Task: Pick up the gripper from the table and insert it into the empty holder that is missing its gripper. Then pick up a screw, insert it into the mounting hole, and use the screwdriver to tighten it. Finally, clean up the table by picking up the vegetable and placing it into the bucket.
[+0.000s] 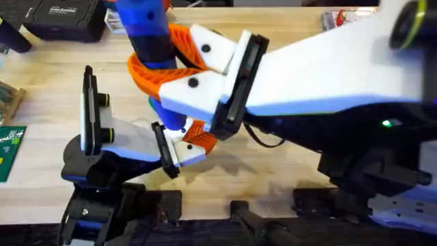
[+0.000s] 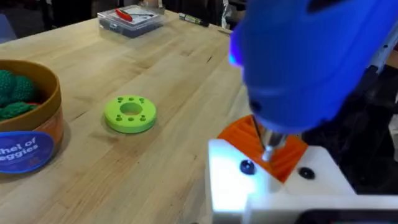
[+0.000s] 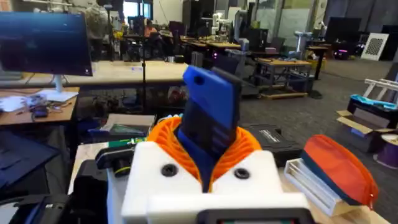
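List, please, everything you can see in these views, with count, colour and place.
table: one, light wood
bucket: one, orange-yellow over blue, beside the disc
vegetable: count unclear, dark green, inside the bucket
disc: one, lime green, on the table
clear box: one, red item inside, far edge
black case: one, far left
circuit board: one, green, left edge
screwdriver: one, blue handle, tip down at the left gripper
right gripper: one, white and orange, jaws shut on the screwdriver
left gripper: one, white and orange, under the tip

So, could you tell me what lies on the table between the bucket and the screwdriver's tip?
In the left wrist view, the lime-green disc with holes lies between the bucket and the screwdriver tip; otherwise bare wood.
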### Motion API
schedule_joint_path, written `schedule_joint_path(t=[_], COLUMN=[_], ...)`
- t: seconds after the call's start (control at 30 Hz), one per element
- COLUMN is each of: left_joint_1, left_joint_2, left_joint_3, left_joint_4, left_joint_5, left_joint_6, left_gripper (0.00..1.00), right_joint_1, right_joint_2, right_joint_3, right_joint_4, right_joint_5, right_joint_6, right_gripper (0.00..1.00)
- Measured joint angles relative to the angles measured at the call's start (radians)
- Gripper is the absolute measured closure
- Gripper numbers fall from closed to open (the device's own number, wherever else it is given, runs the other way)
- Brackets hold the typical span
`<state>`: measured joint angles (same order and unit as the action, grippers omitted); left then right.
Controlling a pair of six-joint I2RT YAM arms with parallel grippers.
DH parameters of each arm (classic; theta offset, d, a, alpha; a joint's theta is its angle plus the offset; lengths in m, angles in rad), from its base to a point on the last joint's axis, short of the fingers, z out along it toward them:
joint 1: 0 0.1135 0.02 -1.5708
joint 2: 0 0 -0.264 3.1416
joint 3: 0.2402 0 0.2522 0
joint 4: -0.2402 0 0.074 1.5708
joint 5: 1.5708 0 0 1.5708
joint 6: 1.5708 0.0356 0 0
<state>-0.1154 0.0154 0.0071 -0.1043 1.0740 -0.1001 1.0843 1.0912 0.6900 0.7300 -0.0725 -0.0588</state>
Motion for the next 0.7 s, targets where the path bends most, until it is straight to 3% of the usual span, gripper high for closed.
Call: schedule_joint_path(t=[0.7], left_joint_1=[0.0], left_joint_2=[0.0], left_joint_3=[0.0], left_joint_4=[0.0], left_joint_5=[0.0], left_joint_6=[0.0], left_gripper=[0.993], right_joint_1=[0.0], right_joint_2=[0.0], right_joint_3=[-0.02], right_joint_4=[-0.007], right_joint_5=[0.0], right_joint_6=[-0.051], right_gripper=[0.975])
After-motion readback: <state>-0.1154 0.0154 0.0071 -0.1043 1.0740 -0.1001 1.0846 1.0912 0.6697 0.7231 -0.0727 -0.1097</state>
